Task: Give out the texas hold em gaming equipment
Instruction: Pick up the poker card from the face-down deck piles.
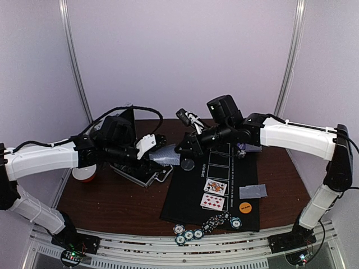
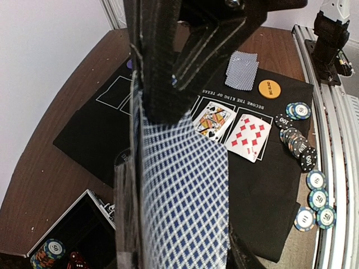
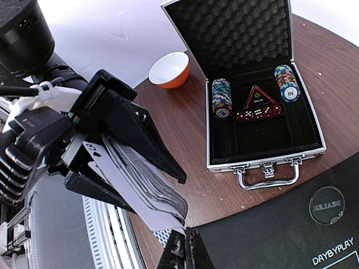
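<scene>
My left gripper (image 1: pixel 154 147) is shut on a deck of blue-backed playing cards (image 2: pixel 185 196), held up over the table beside the black mat (image 1: pixel 185 207). My right gripper (image 3: pixel 185 249) is shut at the deck's (image 3: pixel 140 179) lower edge, pinching a card whose checked corner shows beside its fingers. On the mat lie two face-up cards (image 1: pixel 215 186), face-down cards (image 1: pixel 253 191), an orange button (image 1: pixel 244 207) and a dark dealer disc (image 3: pixel 327 205). Poker chips (image 1: pixel 189 234) sit along the mat's near edge.
The silver case (image 3: pixel 263 157) lies open on the brown table left of the mat, with chip stacks (image 3: pixel 222 98) and red dice inside. A red-and-white bowl (image 3: pixel 170 70) stands beyond it, near the left arm. A metal rail runs along the table's near edge.
</scene>
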Controlling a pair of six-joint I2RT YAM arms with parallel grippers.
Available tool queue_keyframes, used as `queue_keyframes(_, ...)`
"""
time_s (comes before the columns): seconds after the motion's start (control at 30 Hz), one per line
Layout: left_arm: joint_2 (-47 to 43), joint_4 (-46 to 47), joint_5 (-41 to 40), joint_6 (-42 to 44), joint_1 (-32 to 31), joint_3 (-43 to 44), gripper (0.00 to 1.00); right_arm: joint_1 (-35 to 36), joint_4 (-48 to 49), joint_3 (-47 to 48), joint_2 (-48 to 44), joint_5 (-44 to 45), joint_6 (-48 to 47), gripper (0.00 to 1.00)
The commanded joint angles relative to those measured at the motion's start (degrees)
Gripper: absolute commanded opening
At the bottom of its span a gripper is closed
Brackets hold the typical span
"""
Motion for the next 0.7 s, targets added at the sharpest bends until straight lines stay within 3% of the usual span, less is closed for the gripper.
queue_keyframes(0.0, -1.43, 3.08, 2.91, -0.51, -0.19, 0.27, 0.41, -0.41, -3.93, 2.51, -2.61, -0.99, -2.21, 0.02)
queue_keyframes(0.67, -1.45, 3.00, 2.82, -0.65, -0.10, 0.39, 0.41, -0.47, -10.77, 3.80, -5.64, 0.38, -6.77, 0.01)
